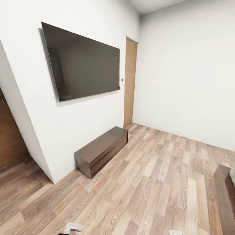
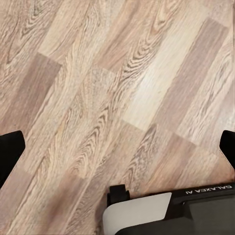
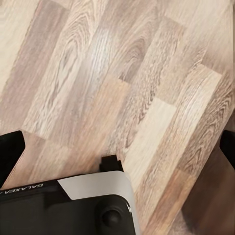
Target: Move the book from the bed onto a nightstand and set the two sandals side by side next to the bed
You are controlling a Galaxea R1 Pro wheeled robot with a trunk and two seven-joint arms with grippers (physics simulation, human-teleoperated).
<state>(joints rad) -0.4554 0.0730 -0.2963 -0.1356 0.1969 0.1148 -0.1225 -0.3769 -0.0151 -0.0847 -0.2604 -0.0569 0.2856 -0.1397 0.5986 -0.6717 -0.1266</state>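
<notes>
The robot is in transit across the bedroom floor point(image 1: 156, 182); book and sandals are not sighted. At the right edge of the head view a dark wooden base with a sliver of pale mattress is judged to be the bed point(image 1: 225, 192). The left gripper point(image 2: 117, 147) hangs over bare planks, its dark fingertips point(image 2: 10, 152) at the two sides of its wrist view, jaws spread wide and holding nothing. The right gripper point(image 3: 120, 147) is in the same condition, wide apart and empty over planks. By judgement, the book will be light, thin and fairly stiff, best taken across an overhanging edge or the spine; the sandals are likely light, flexible and best pinched at a sole edge or strap. Surroundings: a wall-mounted screen point(image 1: 83, 63), a long low bench cabinet point(image 1: 102, 150) beneath it, a brown door point(image 1: 130, 81) in the corner. The open floor ahead shows no obstruction; the bench is well aside.
</notes>
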